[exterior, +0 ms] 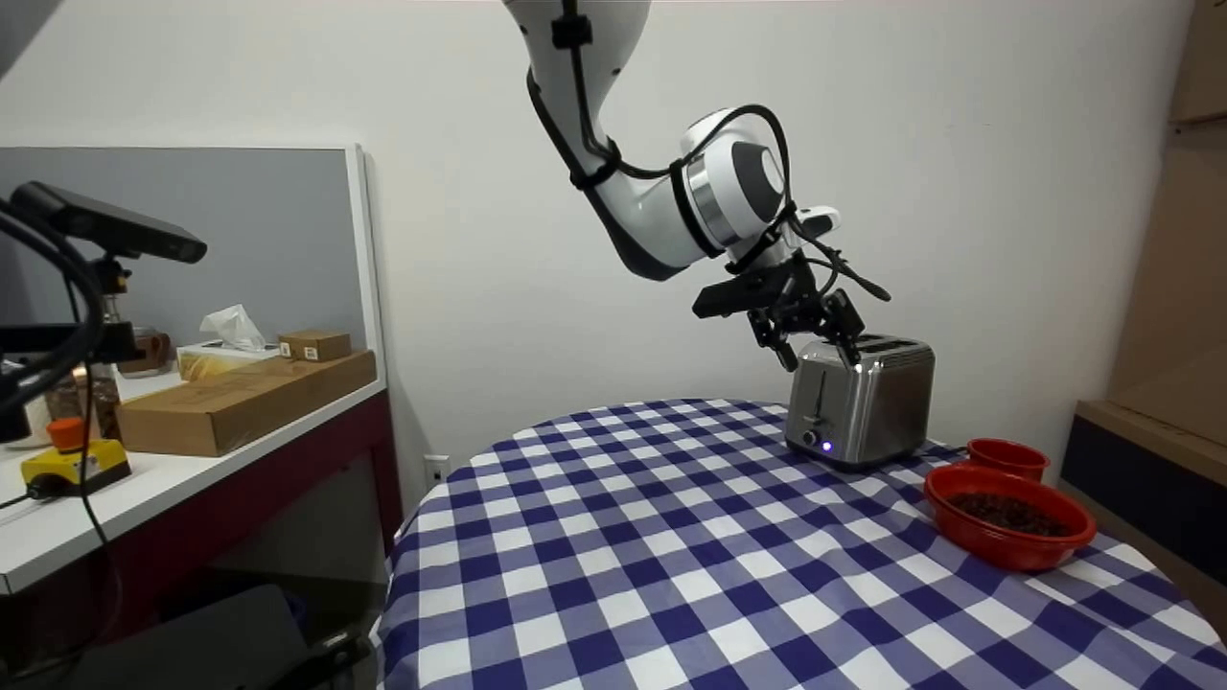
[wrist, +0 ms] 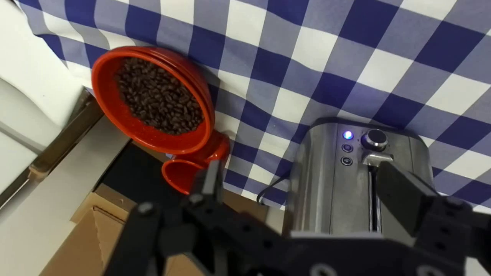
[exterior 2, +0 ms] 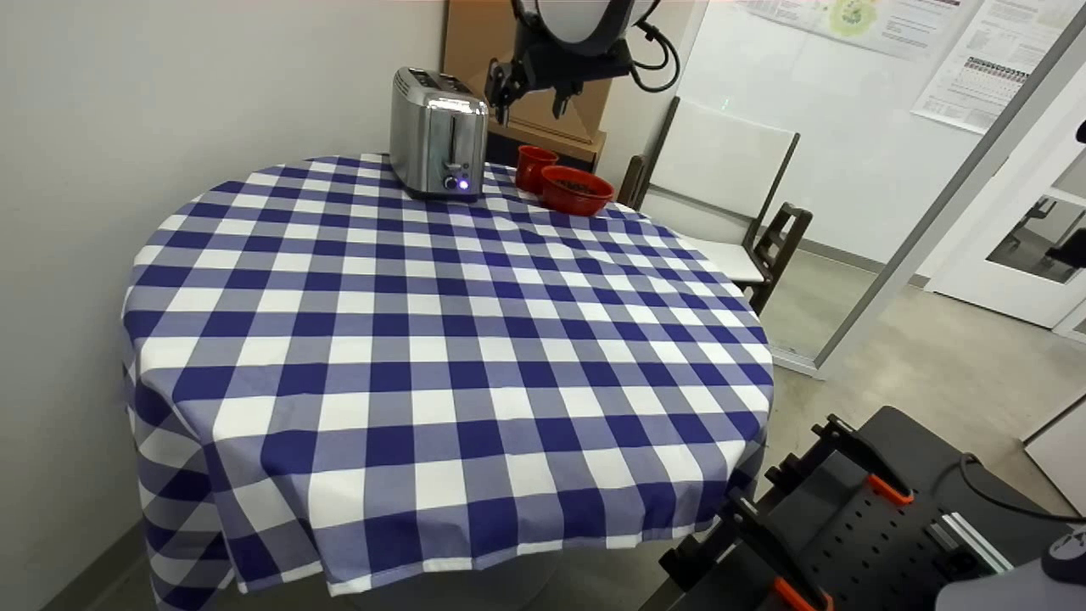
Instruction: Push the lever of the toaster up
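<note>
Gripper (wrist: 299, 168) spread wide, nothing between the fingers. It hangs at about the height of the toaster top, tips pointing down. In the wrist view the right-hand finger (wrist: 402, 195) overlaps the front panel right beside the lever slot (wrist: 373, 203); can't tell if it touches. Just past that: the lever (wrist: 378, 158), a small metal tab at the low end of its slot, close above the knob (wrist: 374, 139). So lever's down, push not yet done.

Toaster (wrist: 345, 188) stands upright on the checked tablecloth (exterior: 652, 537), near the wall, blue light (wrist: 348, 135) on.

Handling, my guess: tab is stiff, smooth, a bit slippery, maybe spring-loaded. No need to pinch; best contact is the underside of the tab with one fingertip, pushing straight up along the slot. Gap between tab and knob looks tight, so a thick finger could catch the knob. Toaster body is rigid, probably fairly light; a hard or slanted push might slide it on the cloth or tip it.

Farther out: red bowl (exterior: 1016, 553) with dark beans (wrist: 159, 96), red cup (exterior 2: 530, 174) next to it, both near the toaster.
</note>
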{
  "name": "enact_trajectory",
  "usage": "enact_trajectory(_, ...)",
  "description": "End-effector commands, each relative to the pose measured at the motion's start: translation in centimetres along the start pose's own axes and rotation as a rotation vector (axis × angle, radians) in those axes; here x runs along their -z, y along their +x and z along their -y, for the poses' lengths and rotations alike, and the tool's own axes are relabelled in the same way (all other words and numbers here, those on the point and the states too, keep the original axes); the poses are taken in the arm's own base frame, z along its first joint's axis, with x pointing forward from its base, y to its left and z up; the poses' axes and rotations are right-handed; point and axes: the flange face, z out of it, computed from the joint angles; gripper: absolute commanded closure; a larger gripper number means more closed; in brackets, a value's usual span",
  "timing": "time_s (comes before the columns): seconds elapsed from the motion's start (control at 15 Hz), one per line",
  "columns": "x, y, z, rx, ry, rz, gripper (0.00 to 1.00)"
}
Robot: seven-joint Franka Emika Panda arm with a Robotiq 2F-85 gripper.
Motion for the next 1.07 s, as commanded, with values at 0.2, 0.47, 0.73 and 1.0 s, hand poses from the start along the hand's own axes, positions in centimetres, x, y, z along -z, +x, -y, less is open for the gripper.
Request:
enact_trajectory(0.2, -4.2, 1.4, 3.1, -0.005, -0.073, -0.085, 0.00)
enact_trajectory(0.47, -6.5, 1.1, 3.9, 0.002, -0.106, -0.087, 0.00)
enact_trajectory(0.73, -8.7, 0.7, 4.6, 0.009, -0.123, -0.075, 0.00)
enact_trajectory(1.0, -10.5, 0.6, 5.7, 0.027, -0.127, -0.072, 0.00)
